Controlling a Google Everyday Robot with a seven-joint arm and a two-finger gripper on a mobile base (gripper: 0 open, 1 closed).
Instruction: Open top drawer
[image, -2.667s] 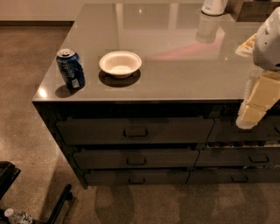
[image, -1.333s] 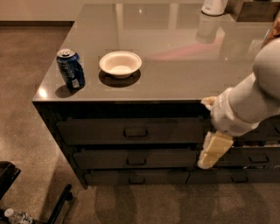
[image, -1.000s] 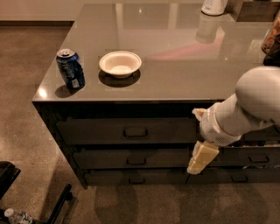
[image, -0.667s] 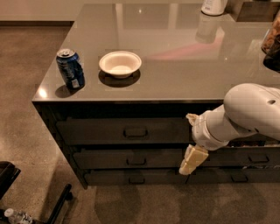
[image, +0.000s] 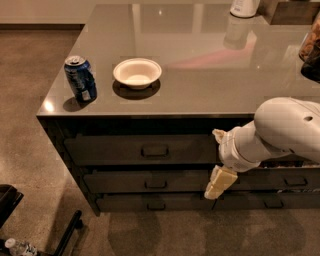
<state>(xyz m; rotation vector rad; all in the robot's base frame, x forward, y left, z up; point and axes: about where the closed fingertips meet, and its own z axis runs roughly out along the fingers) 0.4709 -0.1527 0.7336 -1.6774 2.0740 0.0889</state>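
Grey counter (image: 210, 75) unchanged | top drawer (image: 110, 149) shut, left stack, row 1 | my gripper (image: 220, 183) has swept left, now at row 2, well right of the handle (image: 154, 150) | grip state: open, empty | approach only

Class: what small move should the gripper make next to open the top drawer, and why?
Probably left and slightly up, toward the handle of the top drawer. That drawer looks shut, and the gripper hangs right of the handle and lower, level with the second drawer.
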